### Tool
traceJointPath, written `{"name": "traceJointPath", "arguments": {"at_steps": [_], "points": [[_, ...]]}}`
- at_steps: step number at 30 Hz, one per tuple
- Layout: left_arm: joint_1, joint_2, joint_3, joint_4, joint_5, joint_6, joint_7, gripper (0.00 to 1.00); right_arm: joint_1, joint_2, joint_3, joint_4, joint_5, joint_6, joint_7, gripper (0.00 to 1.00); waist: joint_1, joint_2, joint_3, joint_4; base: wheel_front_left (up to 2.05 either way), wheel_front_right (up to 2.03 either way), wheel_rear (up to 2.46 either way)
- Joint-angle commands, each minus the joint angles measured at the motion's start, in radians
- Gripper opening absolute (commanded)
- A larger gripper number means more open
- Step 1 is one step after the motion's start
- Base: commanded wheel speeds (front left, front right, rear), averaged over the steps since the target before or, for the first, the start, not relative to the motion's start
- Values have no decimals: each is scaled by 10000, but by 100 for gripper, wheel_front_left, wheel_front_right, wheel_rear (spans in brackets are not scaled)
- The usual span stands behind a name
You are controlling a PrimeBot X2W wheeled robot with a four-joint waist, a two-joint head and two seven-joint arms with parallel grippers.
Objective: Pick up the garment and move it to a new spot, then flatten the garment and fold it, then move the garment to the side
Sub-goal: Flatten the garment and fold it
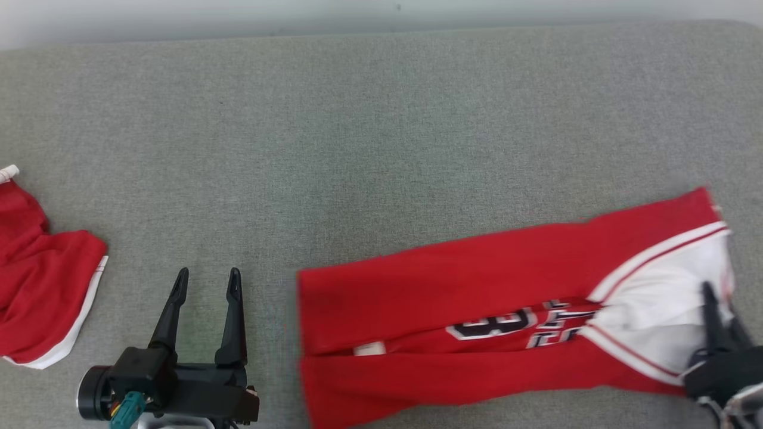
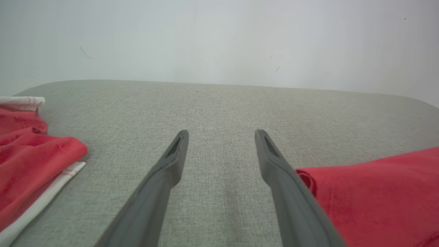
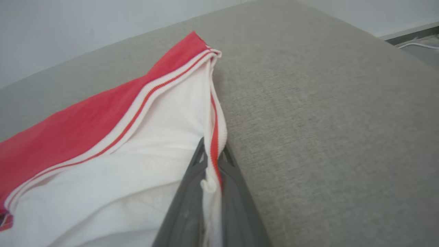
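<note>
The garment [image 1: 477, 298] is a red jersey with white trim and dark numbers, folded lengthwise and lying across the right half of the grey surface. Its white lining and striped edge [image 3: 164, 137] face my right gripper [image 3: 212, 154], which is shut on that edge at the jersey's right end [image 1: 712, 310]. My left gripper [image 1: 205, 283] stands open above bare fabric to the left of the jersey, nothing between its fingers [image 2: 175, 154]. In the left wrist view the jersey's red corner [image 2: 370, 192] lies just right of the right finger.
A second red garment with white trim [image 1: 42, 280] lies bunched at the left edge of the grey padded surface [image 1: 381, 149], also seen as red cloth [image 2: 31, 164] in the left wrist view. A pale wall [image 2: 219, 41] rises behind the surface's far edge.
</note>
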Motion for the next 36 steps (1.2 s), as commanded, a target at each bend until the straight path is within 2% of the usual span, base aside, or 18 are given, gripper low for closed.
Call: {"name": "traceJointPath", "arguments": {"at_steps": [1, 5, 9, 13, 18, 23, 27, 32, 36], "points": [[-58, -14, 31, -14, 80, -2, -27, 100, -93, -233, -266, 88, 57, -36, -85, 0, -2, -1, 63, -56, 0, 0, 0], [-177, -73, 13, 18, 122, -68, -27, 100, -184, -728, -1003, 274, 20, -28, -98, 0, -2, -1, 184, -147, 0, 0, 0], [-239, -123, 83, 56, 169, -97, -27, 100, -261, -884, -965, -201, -250, -27, -90, 0, -2, -1, 222, -284, 0, 0, 0], [-174, -151, 132, 65, 199, -158, -27, 100, 93, -715, -518, -1342, -545, -27, -69, 0, -2, -1, 148, -398, 0, 0, 0], [-43, -181, 190, 61, 204, -215, -27, 100, 706, -417, -50, -3447, -1149, -25, 395, 0, -2, -1, 28, -582, 0, 0, 0], [-67, -205, 184, 144, 250, -291, -27, 100, 1275, 84, 637, -5499, -1727, -25, 1228, 0, -2, -1, -69, -693, 0, 0, 0], [-139, -245, 135, 237, 264, -367, -27, 100, 1591, 480, 1508, -6543, -1836, -25, 1850, 0, -2, -1, -165, -633, 0, 0, 0], [-127, -285, 130, 312, 244, -421, -27, 100, 1795, 884, 2618, -7161, -1826, -25, 2337, 0, -2, -1, -230, -510, 0, 0, 0], [-63, -320, 146, 334, 226, -438, -27, 100, 1744, 1187, 3441, -7134, -1541, -25, 2556, 0, -2, -1, -220, -411, 0, 0, 0]]}}
